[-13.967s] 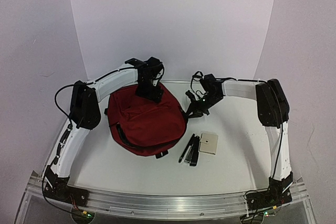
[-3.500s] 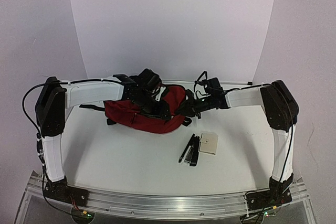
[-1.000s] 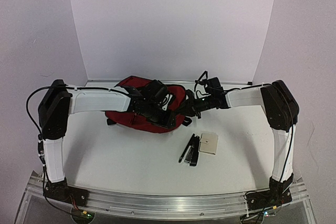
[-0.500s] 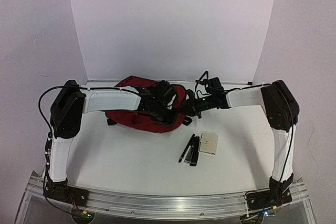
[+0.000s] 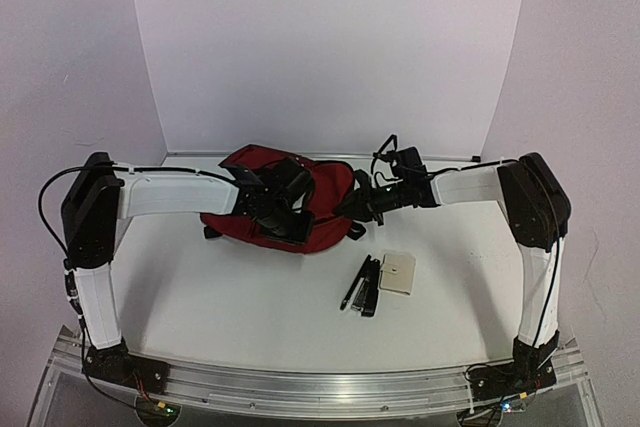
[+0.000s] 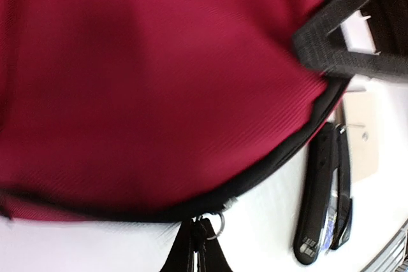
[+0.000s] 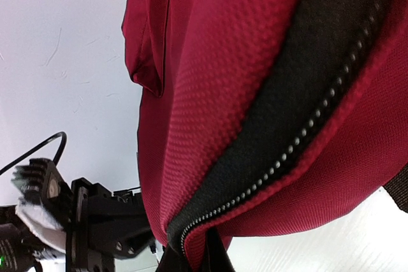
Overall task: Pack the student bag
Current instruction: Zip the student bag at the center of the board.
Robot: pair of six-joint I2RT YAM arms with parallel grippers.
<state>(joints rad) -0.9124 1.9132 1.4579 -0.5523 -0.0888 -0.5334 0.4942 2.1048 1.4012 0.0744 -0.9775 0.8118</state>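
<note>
From above, the left pincer (image 5: pixel 287 215) is now sitting shut on the front of the student bag (image 5: pixel 335 182), which is bunched up at the back middle of the table (image 5: pixel 250 297). Half a second ago the pincer and its elbow were both further right, so it is probably starting to drag the zip open so things can go in. The right pincer (image 5: pixel 357 207) is staying clamped on the bag's right end. In the oldest picture the bag was lying flat and wide; now it is standing scrunched up and further back, while the black pens (image 5: pixel 362 285) and the tan card (image 5: pixel 398 272) are lying where they were. In the left wrist view, the fingertips, having just closed, are pressing together on the zip pull (image 6: pixel 215 222) under the red cloth. In the right wrist view, the tips are pinching the bag's edge by the zip teeth (image 7: pixel 299 138), likely holding it steady.
</note>
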